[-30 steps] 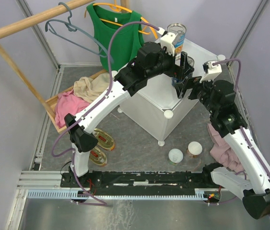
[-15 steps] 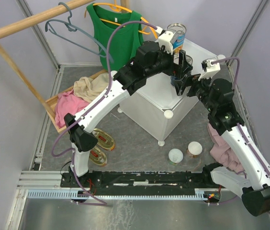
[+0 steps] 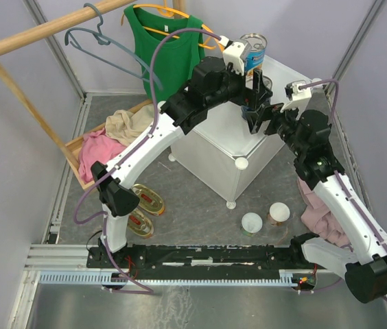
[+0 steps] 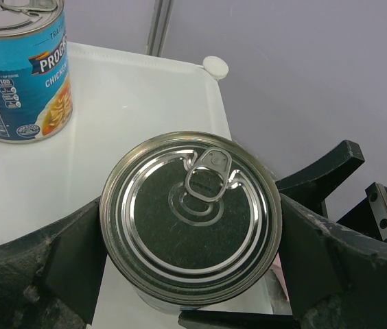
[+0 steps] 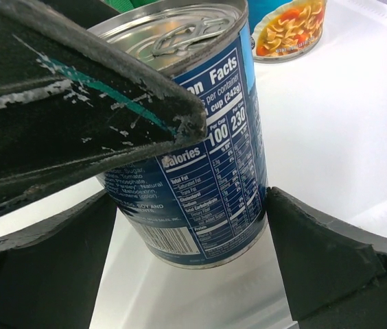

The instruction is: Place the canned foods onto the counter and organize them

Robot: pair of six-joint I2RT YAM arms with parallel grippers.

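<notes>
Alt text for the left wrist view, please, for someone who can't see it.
Top-down on a steel can with a pull tab, held above the white counter, the jaws of the left gripper against both its sides. A blue-labelled soup can stands at upper left.

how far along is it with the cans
Done: one tall can stands on the counter. In hand: the second tall can, over the counter, flanked by the left hand and right hand. Remaining: two white-lidded cans and two oval tins, on the floor.

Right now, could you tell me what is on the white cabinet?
One blue-label soup can, standing free; the near can is held above the cabinet in the left gripper. The arms cover part of the top.
</notes>
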